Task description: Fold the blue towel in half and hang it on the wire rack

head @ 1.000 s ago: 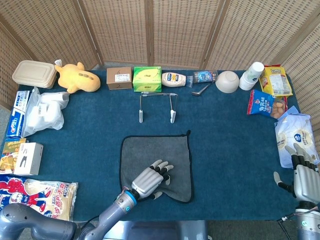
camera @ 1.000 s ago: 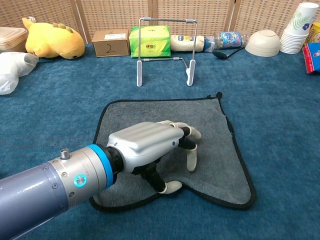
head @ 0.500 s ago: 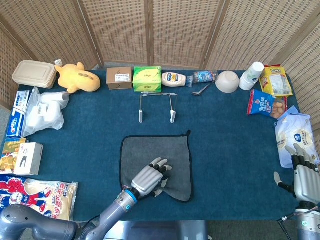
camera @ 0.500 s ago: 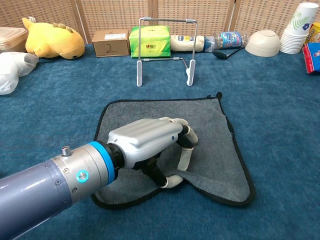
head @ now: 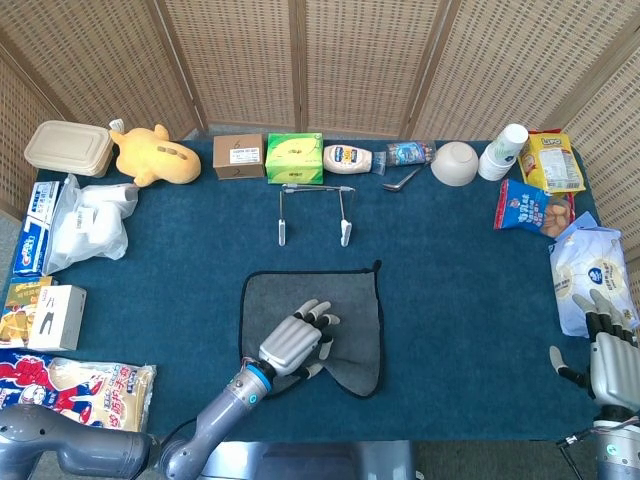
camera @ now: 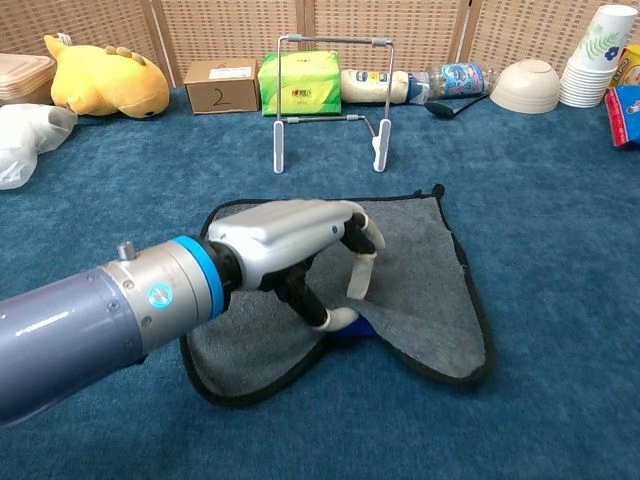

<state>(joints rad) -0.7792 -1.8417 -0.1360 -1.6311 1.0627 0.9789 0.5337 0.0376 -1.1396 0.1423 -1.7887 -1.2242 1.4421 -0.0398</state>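
Left hand (camera: 300,245): over the grey towel (head: 345,305), fingers curled down, thumb and a finger pinching the near hem; raised off the cloth since a second ago, when its fingertips touched it. Towel: mid-table on the blue tablecloth (head: 180,270), near edge now lifted and drawn in, near-right corner pulled inward. Wire rack (camera: 330,100): upright beyond the towel, well apart, unmoved. Right hand (head: 608,350): at the table's right edge beside a white bag (head: 590,270), fingers spread, holding nothing, unchanged.

Blue-carpeted table (head: 180,280) — towel (head: 352,300), rack (head: 312,212)
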